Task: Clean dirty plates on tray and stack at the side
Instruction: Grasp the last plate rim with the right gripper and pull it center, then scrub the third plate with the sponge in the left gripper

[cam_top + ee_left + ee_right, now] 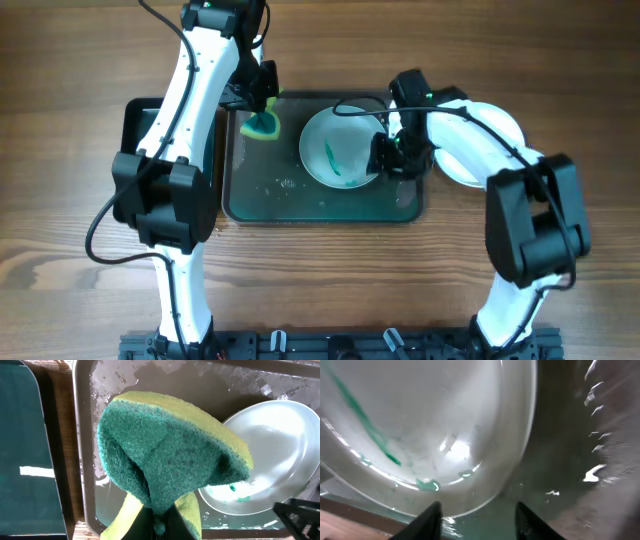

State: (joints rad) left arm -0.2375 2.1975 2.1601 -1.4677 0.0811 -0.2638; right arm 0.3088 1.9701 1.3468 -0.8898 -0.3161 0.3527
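Observation:
One white plate (338, 150) with a teal-green smear lies in the right half of the dark tray (260, 205). My left gripper (262, 103) is shut on a folded green and yellow sponge (262, 126), held over the tray's far left corner, apart from the plate. In the left wrist view the sponge (170, 450) fills the middle, with the plate (272, 455) to its right and the left gripper (160, 522) at the bottom. My right gripper (385, 155) is open at the plate's right rim. In the right wrist view the right gripper's fingers (479, 521) frame that rim (470, 502).
More white plate (495, 128) shows on the table right of the tray, partly under the right arm. A smaller black tray (140, 120) lies left of the dark tray, under the left arm; it also shows in the left wrist view (25, 435). Water drops lie on the tray floor.

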